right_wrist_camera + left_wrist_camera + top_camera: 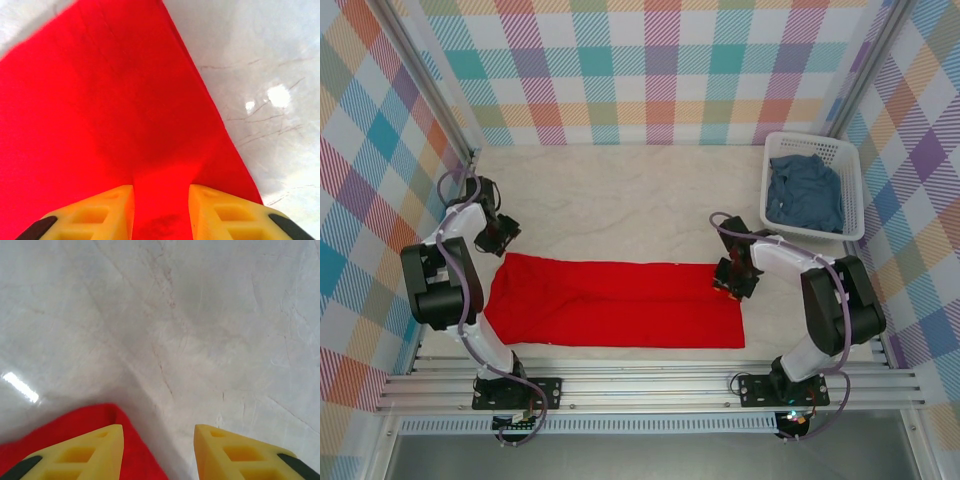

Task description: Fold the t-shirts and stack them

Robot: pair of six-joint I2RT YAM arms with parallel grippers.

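Observation:
A bright red t-shirt (620, 300) lies folded into a long flat strip across the near part of the table. My left gripper (503, 237) sits at its far left corner. In the left wrist view that gripper (157, 432) is open, and the red corner (65, 427) lies under its left finger. My right gripper (728, 280) is over the strip's right end. In the right wrist view its jaws (161, 190) stand apart, with a raised ridge of the red cloth (110, 100) between them. A faded blue-grey t-shirt (805, 190) lies crumpled in the basket.
The white lattice basket (800, 137) stands at the far right against the checkered wall. Pale marbled tabletop (620, 200) stretches behind the red shirt. Metal rails (650, 385) run along the near edge by the arm bases.

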